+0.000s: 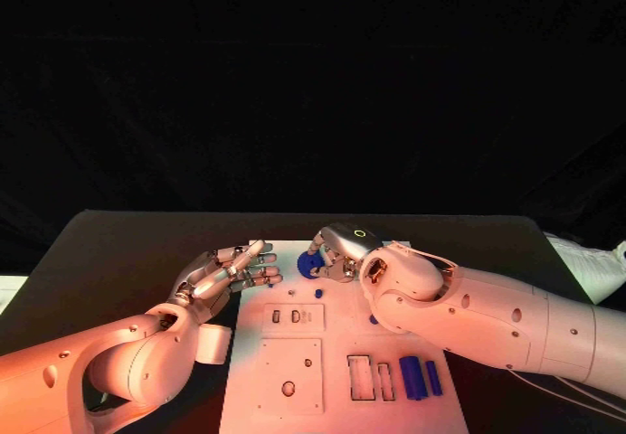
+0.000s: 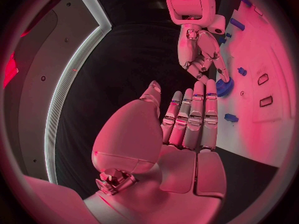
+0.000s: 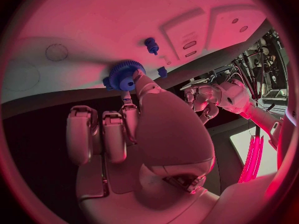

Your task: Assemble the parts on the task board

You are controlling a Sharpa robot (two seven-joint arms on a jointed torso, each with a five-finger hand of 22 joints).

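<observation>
Plainly, most of the assembly is left to do. Nearest the robot, on the near end of the board [image 1: 342, 411], two long blue pegs [image 1: 419, 377] lie loose side by side, just beside two empty rectangular slots [image 1: 369, 377]; a raised plate [image 1: 289, 375] beside them has holes with nothing in them. Further up, a smaller plate [image 1: 292, 317] carries two little slots, also empty as far as I can tell. A small blue pin [image 1: 318, 293] sits just beyond it, and another small blue piece [image 1: 374, 319] peeks out at the edge of the right arm; whether either is seated or merely lying there I cannot tell.

At the far end, the right hand [image 1: 342, 252] pinches a blue gear [image 3: 124, 75] between its fingertips, low over the board's far edge; the right wrist view shows the gear's toothed rim at the fingertips [image 3: 139, 79]. Whether it already rests on the board I cannot tell. I judge this the step in hand: seating the gear.

The left hand [image 1: 232, 275] hovers at the board's left edge over the counter [image 1: 118, 262], fingers straight and close together, holding nothing.

So the gear is in hand, the pegs wait, and the slots stay unfilled.
</observation>
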